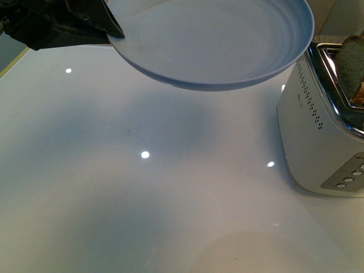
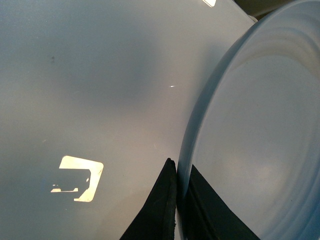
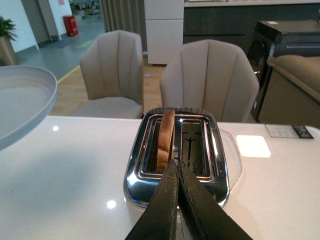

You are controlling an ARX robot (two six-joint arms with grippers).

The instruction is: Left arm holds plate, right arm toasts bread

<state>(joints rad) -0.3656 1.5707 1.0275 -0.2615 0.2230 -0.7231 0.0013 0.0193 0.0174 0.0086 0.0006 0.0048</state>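
My left gripper [image 1: 116, 31] is shut on the rim of the pale blue-grey plate [image 1: 216, 40] and holds it in the air above the white table, next to the toaster. In the left wrist view the black jaws pinch the plate's rim [image 2: 184, 165] between them at the left gripper [image 2: 179, 172]. The plate is empty. The bread [image 1: 350, 62] stands upright in a slot of the white and chrome toaster [image 1: 318, 142]. In the right wrist view the bread [image 3: 165, 137] sits in the left slot. My right gripper [image 3: 176, 165] is shut and empty in front of the toaster [image 3: 175, 150], higher than its top.
The glossy white table [image 1: 142, 187] shows ceiling light reflections. The toaster has buttons on its front side [image 1: 350, 176]. Two beige chairs [image 3: 210, 80] stand behind the table's far edge. The plate's edge [image 3: 25, 100] also shows in the right wrist view.
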